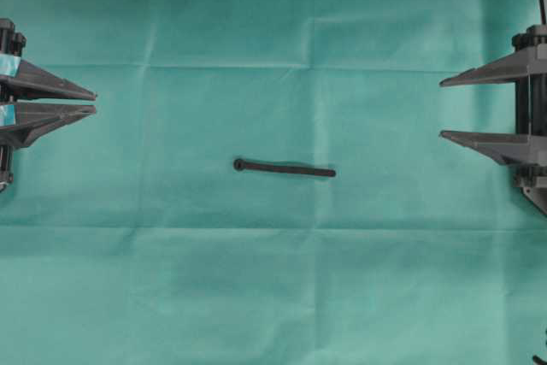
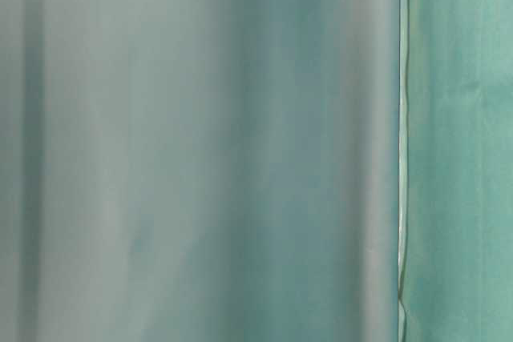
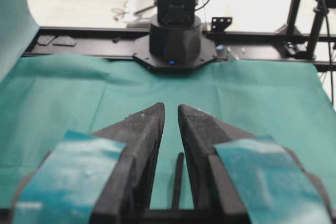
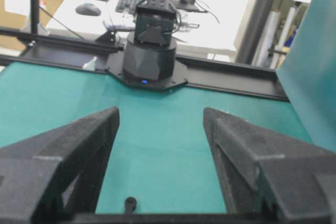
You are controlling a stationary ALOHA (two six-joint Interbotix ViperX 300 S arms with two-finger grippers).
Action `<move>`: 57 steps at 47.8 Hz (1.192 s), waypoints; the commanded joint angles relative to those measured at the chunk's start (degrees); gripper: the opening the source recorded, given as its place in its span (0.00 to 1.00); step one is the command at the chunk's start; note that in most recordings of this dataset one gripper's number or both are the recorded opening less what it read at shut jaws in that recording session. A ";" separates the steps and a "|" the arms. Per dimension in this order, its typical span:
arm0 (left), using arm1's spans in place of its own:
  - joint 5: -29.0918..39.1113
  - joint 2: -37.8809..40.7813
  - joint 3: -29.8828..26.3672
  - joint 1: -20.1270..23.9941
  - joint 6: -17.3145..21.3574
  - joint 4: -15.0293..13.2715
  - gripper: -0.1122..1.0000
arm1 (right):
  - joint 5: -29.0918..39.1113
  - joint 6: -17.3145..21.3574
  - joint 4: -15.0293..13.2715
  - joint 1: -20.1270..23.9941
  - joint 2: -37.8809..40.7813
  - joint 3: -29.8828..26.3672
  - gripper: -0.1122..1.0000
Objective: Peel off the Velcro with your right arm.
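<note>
Overhead exterior view: thin, floppy black Velcro strip (image 1: 284, 168) lying flat near the middle of the teal cloth-covered tabletop (image 1: 273, 297), rounded end toward the left, running almost level across the picture. Well apart from both arms, touched by nothing. At the left edge, left gripper (image 1: 94, 100) with teal-padded dark fingers (image 1: 51, 85), tips close together with only a narrow slit between, nothing held. At the right edge, right gripper (image 1: 442, 108) with plain dark-grey pointed fingers (image 1: 491, 70), standing clearly apart with a wide gap, nothing held. Both pointing inward toward the strip.

Table-level exterior view: only blurred teal fabric (image 2: 200, 150) filling the picture, a pale vertical seam near the right side; no arm or strip to be made out.

Left wrist view: two teal-padded fingers (image 3: 134, 140) nearly meeting at the tips, the strip (image 3: 178, 182) seen as a dark line on the cloth between them, the opposite arm's black base (image 3: 175, 40) beyond.

Right wrist view: two grey fingers (image 4: 79, 145) spread wide, the strip's rounded end (image 4: 129, 202) just showing at the bottom between them, on the cloth.
</note>
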 commanded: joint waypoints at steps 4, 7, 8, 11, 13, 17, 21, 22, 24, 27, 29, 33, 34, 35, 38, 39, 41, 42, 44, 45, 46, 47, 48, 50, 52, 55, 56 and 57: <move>-0.53 -2.20 2.11 -0.09 -0.88 -0.97 0.25 | -0.70 0.00 -0.09 -1.32 -1.23 1.05 0.25; -0.53 -3.87 2.81 -0.09 -0.88 -0.97 0.15 | -0.79 0.09 -0.09 -2.29 -2.90 2.55 0.15; -0.53 -4.31 3.08 -0.09 -0.88 -0.97 0.13 | -0.88 0.18 -0.09 -2.55 -3.43 2.99 0.12; -0.44 -5.89 3.96 -0.09 -0.79 -0.97 0.10 | -0.79 0.35 -0.18 -3.25 -5.01 4.31 0.06; -0.44 -6.77 4.48 -0.09 -0.79 -0.97 0.10 | -0.88 0.44 -0.09 -3.43 -6.06 5.36 0.03; -0.44 -8.00 5.71 -0.09 -0.79 -0.97 0.10 | -0.88 1.14 -0.09 -3.43 -8.00 6.94 0.01; -0.44 -8.35 6.33 -0.09 -0.88 -0.97 0.10 | -0.88 2.20 -0.18 -3.43 -9.23 8.00 0.03; -0.44 -8.35 6.42 -0.09 -0.88 -0.97 0.10 | -0.88 2.37 -0.18 -3.43 -9.40 8.17 0.04; -0.44 -8.17 6.42 -0.09 -0.88 -0.97 0.10 | -0.88 2.55 -0.18 -3.52 -9.67 8.35 0.08; -0.53 -7.91 6.42 -0.09 -0.88 -0.97 0.10 | -0.88 2.55 -0.18 -3.52 -9.67 8.53 0.15; -0.70 -7.82 6.42 -0.09 -0.88 -0.97 0.11 | -0.88 2.55 -0.09 -3.52 -9.58 8.53 0.21; -0.79 -7.73 6.50 -0.09 -0.79 -0.97 0.12 | -0.88 2.55 -0.18 -3.60 -8.96 8.35 0.40; -0.88 -7.82 6.59 -0.09 -0.79 -0.97 0.14 | -0.97 2.55 -0.09 -3.60 -8.70 8.26 0.46; -0.88 -7.82 6.59 -0.09 -0.79 -0.97 0.17 | -0.97 2.55 -0.09 -3.60 -8.61 8.26 0.52; -1.14 -7.82 6.77 -0.09 -0.79 -0.97 0.29 | -1.41 2.55 -0.09 -3.60 -7.91 8.26 0.68; -1.14 -7.82 6.86 -0.09 -0.79 -0.97 0.33 | -1.58 2.55 -0.18 -3.60 -7.82 8.26 0.73; -1.32 -7.82 6.77 -0.09 -0.79 -0.97 0.44 | -1.85 2.55 -0.09 -3.60 -7.65 8.26 0.78; -1.32 -7.82 6.77 0.00 -0.79 -0.97 0.49 | -2.11 2.55 -0.18 -3.60 -7.56 8.26 0.77; -1.41 -7.73 6.77 -0.09 -0.79 -0.97 0.60 | -2.29 2.55 -0.18 -3.60 -7.38 8.17 0.77; -1.41 -7.73 6.77 -0.09 -0.79 -0.97 0.66 | -2.37 2.55 -0.18 -3.60 -7.29 8.17 0.77; -1.58 -7.73 6.77 0.00 -0.79 -0.97 0.72 | -2.46 2.55 -0.09 -3.60 -7.29 8.17 0.77; -1.49 -7.65 6.77 -0.09 -0.79 -0.97 0.75 | -2.55 2.55 -0.09 -3.60 -7.21 8.17 0.77; -1.58 -7.47 6.77 0.00 -0.79 -0.97 0.75 | -2.55 2.55 -0.18 -3.60 -7.21 8.09 0.77; -1.58 -7.12 6.68 -0.09 -0.79 -0.97 0.71 | -2.64 2.55 -0.18 -3.60 -7.21 8.09 0.77; -1.67 -6.42 6.50 -0.09 -0.79 -0.97 0.71 | -2.81 2.55 -0.09 -3.60 -7.21 8.00 0.77; -2.11 -4.92 6.15 0.00 -0.79 -0.97 0.71 | -2.99 2.55 -0.18 -3.60 -7.03 7.91 0.77; -2.46 -4.31 5.98 -0.09 -0.79 -0.97 0.71 | -3.08 2.55 -0.09 -3.60 -6.94 7.82 0.77; -2.72 -3.60 5.80 -0.09 -0.79 -0.97 0.71 | -3.25 2.55 -0.09 -3.60 -6.86 7.82 0.77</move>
